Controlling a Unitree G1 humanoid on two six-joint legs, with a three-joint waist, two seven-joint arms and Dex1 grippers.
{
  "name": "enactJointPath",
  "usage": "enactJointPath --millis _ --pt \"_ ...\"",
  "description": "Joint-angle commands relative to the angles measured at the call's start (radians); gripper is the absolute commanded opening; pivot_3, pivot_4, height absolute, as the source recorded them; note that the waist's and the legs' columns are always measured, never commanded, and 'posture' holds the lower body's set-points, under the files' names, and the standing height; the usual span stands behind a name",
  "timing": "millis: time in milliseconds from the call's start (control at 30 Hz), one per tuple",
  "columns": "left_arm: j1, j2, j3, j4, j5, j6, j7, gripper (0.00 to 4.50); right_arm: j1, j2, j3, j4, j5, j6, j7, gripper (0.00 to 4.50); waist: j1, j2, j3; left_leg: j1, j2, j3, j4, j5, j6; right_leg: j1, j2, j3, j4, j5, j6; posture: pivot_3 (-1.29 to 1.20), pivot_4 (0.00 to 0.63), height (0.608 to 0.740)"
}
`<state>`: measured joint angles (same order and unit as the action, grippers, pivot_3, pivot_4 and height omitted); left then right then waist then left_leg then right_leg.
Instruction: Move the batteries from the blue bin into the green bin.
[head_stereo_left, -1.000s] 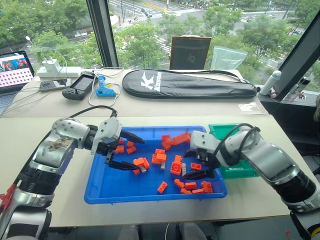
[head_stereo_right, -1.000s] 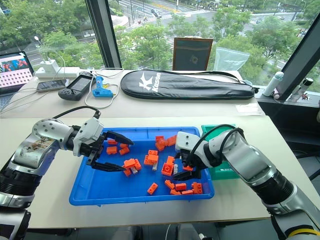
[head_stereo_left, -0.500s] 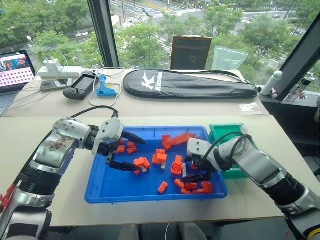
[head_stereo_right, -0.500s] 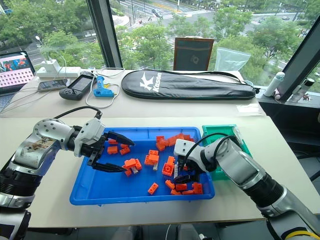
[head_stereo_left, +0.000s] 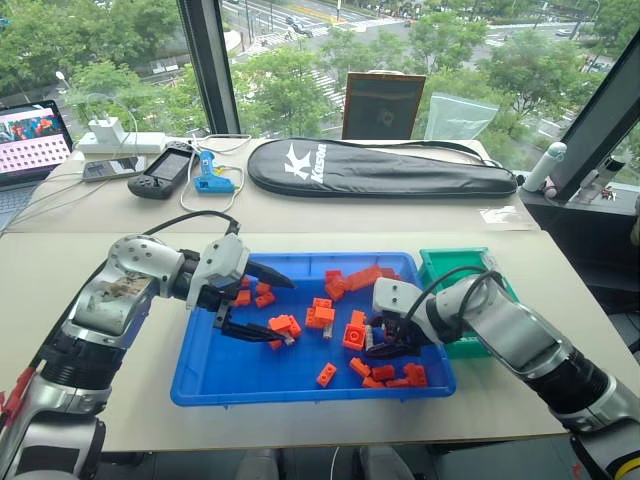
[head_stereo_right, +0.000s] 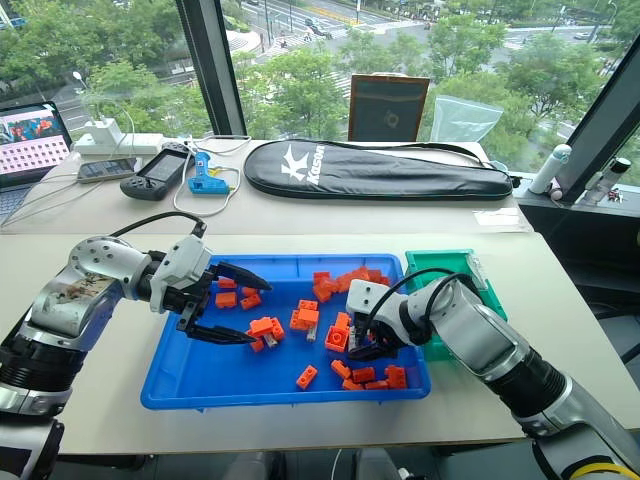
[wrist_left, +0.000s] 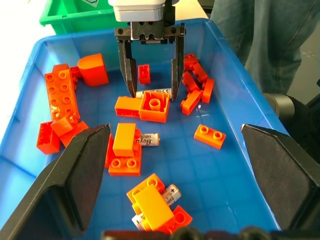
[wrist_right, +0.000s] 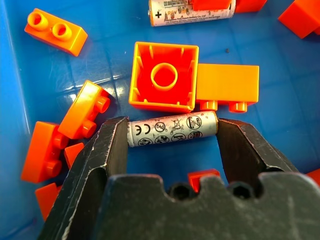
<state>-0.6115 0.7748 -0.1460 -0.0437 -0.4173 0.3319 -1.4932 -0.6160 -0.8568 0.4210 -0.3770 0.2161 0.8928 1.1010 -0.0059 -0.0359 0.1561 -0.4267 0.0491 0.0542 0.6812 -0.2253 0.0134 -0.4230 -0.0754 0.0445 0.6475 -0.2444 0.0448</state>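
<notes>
Your right end effector was down in the blue bin with one battery lying lengthwise between its fingers. Both fingertips sat at the battery's ends, so it looked pinched, though it was not yet lifted off the floor of the bin.

Your left end effector hung released over the bin's left half, fingers spread wide and grasping nothing.

At least two more batteries were left among the orange bricks, each partly under bricks.

The green bin stood on the desk against the blue bin's right end. I could not tell whether it held any batteries, so most of your job looked undone.
</notes>
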Motion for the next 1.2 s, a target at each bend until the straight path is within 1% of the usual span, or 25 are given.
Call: enactJointPath --millis 33,133,233,333,433,533,667,733,767,833,1000,1100,1200 --pt "-0.062 -0.026 0.005 0.044 0.016 0.002 0.037 4.5 -0.055 -0.083 -0.149 -0.063 0.056 0.05 0.029 2.52 0.003 0.0 0.0 0.0 0.0 0.0 0.0 0.0 0.0 0.0 0.0 0.0 0.0 0.0 0.0 0.0 0.15 0.734" --pt "-0.071 -0.041 -0.006 0.048 0.012 -0.005 0.018 4.5 -0.081 -0.17 -0.253 -0.045 0.077 0.066 0.036 2.52 0.003 0.0 0.0 0.0 0.0 0.0 0.0 0.0 0.0 0.0 0.0 0.0 0.0 0.0 0.0 0.0 0.15 0.734" --pt "-0.082 -0.065 -0.005 0.048 -0.005 0.005 0.016 4.5 -0.06 -0.269 -0.339 -0.007 0.083 0.06 0.05 2.52 0.005 0.0 0.0 0.0 0.0 0.0 -0.001 0.0 0.0 0.0 0.0 0.0 -0.001 0.0 0.0 0.0 0.15 0.734" --pt "-0.114 -0.106 0.019 0.064 -0.04 0.034 0.027 4.5 -0.012 -0.318 -0.437 0.082 0.079 0.016 0.031 2.52 0.008 0.0 0.0 0.0 0.0 0.0 -0.001 0.0 0.0 0.0 0.0 0.0 -0.001 0.0 0.0 0.0 0.15 0.734" --pt "-0.166 -0.162 0.062 0.091 -0.083 0.055 0.068 4.5 0.09 -0.368 -0.503 0.158 0.06 -0.049 0.037 2.52 0.015 0.0 0.0 0.0 0.0 0.001 0.0 0.0 0.0 0.001 -0.001 0.0 -0.001 0.0 0.0 0.0 0.15 0.734" --pt "-0.172 -0.17 0.062 0.1 -0.076 0.046 0.072 4.5 0.144 -0.352 -0.539 0.208 0.063 -0.105 0.017 2.52 0.011 0.0 0.0 0.0 -0.001 0.001 0.001 0.0 0.0 0.001 -0.001 0.001 -0.001 0.0 0.0 0.0 0.15 0.734" --pt "-0.166 -0.159 0.054 0.098 -0.081 0.072 0.048 4.5 0.171 -0.323 -0.541 0.248 0.064 -0.149 -0.006 2.52 -0.008 0.001 0.0 0.001 0.0 0.0 0.0 0.0 0.0 0.0 0.001 0.002 0.0 0.0 0.0 0.0 0.15 0.734" --pt "-0.163 -0.152 0.056 0.094 -0.09 0.085 0.034 4.5 0.17 -0.313 -0.534 0.266 0.055 -0.166 -0.023 3.53 -0.01 0.001 0.0 0.001 0.0 0.0 0.0 0.0 0.0 0.0 0.001 0.002 0.0 0.0 0.0 0.0 0.15 0.734" --pt "-0.162 -0.152 0.057 0.093 -0.09 0.087 0.03 4.5 0.17 -0.309 -0.533 0.271 0.054 -0.17 -0.027 3.74 -0.01 0.001 0.0 0.001 0.0 0.0 0.0 0.0 0.0 0.0 0.001 0.002 0.0 0.0 0.0 0.0 0.15 0.734" --pt "-0.161 -0.156 0.055 0.099 -0.08 0.078 0.031 4.5 0.171 -0.309 -0.534 0.268 0.066 -0.164 -0.023 4.44 -0.008 0.001 0.0 0.001 0.0 0.0 0.0 0.0 0.0 0.001 0.0 0.002 0.0 0.0 0.0 0.0 0.15 0.734" --pt "-0.149 -0.159 0.051 0.115 -0.062 0.057 0.04 4.5 0.129 -0.331 -0.525 0.244 0.086 -0.151 0.002 4.44 -0.007 0.001 0.0 0.001 -0.001 0.001 0.0 0.0 0.0 0.001 0.0 0.002 0.0 0.0 0.0 0.0 0.15 0.734" --pt "-0.139 -0.148 0.049 0.119 -0.053 0.06 0.039 4.5 0.055 -0.289 -0.493 0.163 0.141 -0.098 0.01 4.44 -0.009 0.002 0.0 0.001 -0.001 0.001 0.0 0.0 0.0 0.0 0.0 0.002 0.0 0.0 0.0 0.0 0.15 0.734" --pt "-0.122 -0.117 0.046 0.122 -0.032 0.05 0.027 4.5 -0.006 -0.226 -0.428 0.059 0.214 -0.022 0.027 4.44 -0.017 0.002 0.0 0.002 0.001 0.0 0.0 0.0 0.0 0.0 0.002 0.002 0.0 0.0 0.0 0.0 0.15 0.734"
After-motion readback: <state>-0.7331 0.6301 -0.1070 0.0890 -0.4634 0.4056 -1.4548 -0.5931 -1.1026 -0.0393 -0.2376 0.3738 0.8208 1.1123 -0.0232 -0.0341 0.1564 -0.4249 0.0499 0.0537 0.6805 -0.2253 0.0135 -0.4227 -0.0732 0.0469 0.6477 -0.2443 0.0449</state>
